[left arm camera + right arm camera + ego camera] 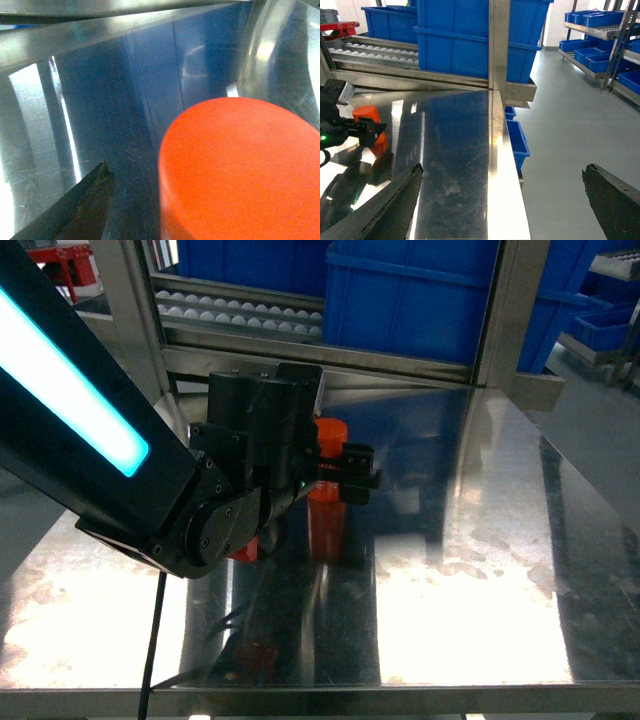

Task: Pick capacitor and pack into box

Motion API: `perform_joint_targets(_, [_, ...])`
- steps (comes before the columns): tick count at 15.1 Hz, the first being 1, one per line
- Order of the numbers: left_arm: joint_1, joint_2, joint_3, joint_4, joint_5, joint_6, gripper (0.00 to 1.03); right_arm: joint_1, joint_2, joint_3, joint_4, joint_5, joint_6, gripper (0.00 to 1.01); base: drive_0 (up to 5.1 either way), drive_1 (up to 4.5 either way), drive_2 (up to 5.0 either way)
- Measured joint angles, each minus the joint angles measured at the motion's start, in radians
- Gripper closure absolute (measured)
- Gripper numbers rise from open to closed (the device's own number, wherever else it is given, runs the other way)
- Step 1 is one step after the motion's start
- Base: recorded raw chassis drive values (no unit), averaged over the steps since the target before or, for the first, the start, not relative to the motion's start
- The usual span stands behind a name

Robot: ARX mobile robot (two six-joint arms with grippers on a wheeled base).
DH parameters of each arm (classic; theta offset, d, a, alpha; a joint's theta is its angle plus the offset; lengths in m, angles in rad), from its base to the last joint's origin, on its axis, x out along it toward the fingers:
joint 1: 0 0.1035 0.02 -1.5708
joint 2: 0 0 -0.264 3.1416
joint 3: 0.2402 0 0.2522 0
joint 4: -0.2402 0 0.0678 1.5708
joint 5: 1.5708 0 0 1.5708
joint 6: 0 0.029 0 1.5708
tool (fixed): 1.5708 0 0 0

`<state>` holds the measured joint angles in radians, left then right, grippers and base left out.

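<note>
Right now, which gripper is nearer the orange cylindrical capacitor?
Left. The left gripper is right at the orange cylindrical capacitor; the right gripper hangs open off the steel table's right edge.

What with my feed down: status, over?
Left gripper open at orange capacitor, upright on steel table. Right gripper open, empty. Box not in view.

The capacitor point(328, 502) is a plain orange cylinder with a flat round top point(240, 150), standing upright on the steel table point(470, 570), towards the table's back edge and left of its middle. From the right wrist view it point(367, 116) stands near the table's far left corner, its lower part partly hidden. The peach-pink box does not show in any view.
</note>
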<state>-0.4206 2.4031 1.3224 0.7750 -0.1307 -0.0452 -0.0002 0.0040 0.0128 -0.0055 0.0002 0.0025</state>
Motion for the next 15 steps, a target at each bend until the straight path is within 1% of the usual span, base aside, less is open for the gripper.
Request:
perform_joint_targets(3, [0.000, -0.002, -0.005, -0.016, 0.000, -0.007, 0.55, 0.000, 0.000, 0.000, 0.000, 0.000, 0.000, 0.03, 0.0, 0.00, 0.0])
perform_joint_targets(4, [0.005, -0.018, -0.024, -0.021, -0.004, -0.007, 0.57, 0.000, 0.000, 0.000, 0.000, 0.000, 0.000, 0.03, 0.0, 0.00, 0.0])
perform_joint_targets(6, [0.011, -0.108, -0.124, -0.014, -0.030, -0.009, 0.58, 0.000, 0.000, 0.000, 0.000, 0.000, 0.000, 0.03, 0.0, 0.00, 0.0])
perform_joint_targets(7, [0.018, -0.179, -0.189, 0.022, -0.033, -0.016, 0.58, 0.000, 0.000, 0.000, 0.000, 0.000, 0.000, 0.03, 0.0, 0.00, 0.0])
perform_joint_targets(8, [0.028, -0.291, -0.282, 0.071, -0.040, -0.026, 0.58, 0.000, 0.000, 0.000, 0.000, 0.000, 0.000, 0.03, 0.0, 0.00, 0.0])
perform_joint_targets(10, [0.050, -0.532, -0.477, 0.173, -0.058, -0.026, 0.58, 0.000, 0.000, 0.000, 0.000, 0.000, 0.000, 0.03, 0.0, 0.00, 0.0])
perform_joint_targets(11, [0.064, -0.675, -0.608, 0.217, -0.069, -0.012, 0.58, 0.000, 0.000, 0.000, 0.000, 0.000, 0.000, 0.03, 0.0, 0.00, 0.0])
perform_joint_targets(13, [0.092, -0.946, -0.857, 0.134, -0.096, 0.000, 0.58, 0.000, 0.000, 0.000, 0.000, 0.000, 0.000, 0.03, 0.0, 0.00, 0.0])
perform_joint_targets(14, [0.094, -1.110, -0.966, 0.049, -0.124, 0.004, 0.58, 0.000, 0.000, 0.000, 0.000, 0.000, 0.000, 0.03, 0.0, 0.00, 0.0])
perform_joint_targets(15, [0.089, -1.272, -1.042, -0.032, -0.153, 0.003, 0.58, 0.000, 0.000, 0.000, 0.000, 0.000, 0.000, 0.03, 0.0, 0.00, 0.0])
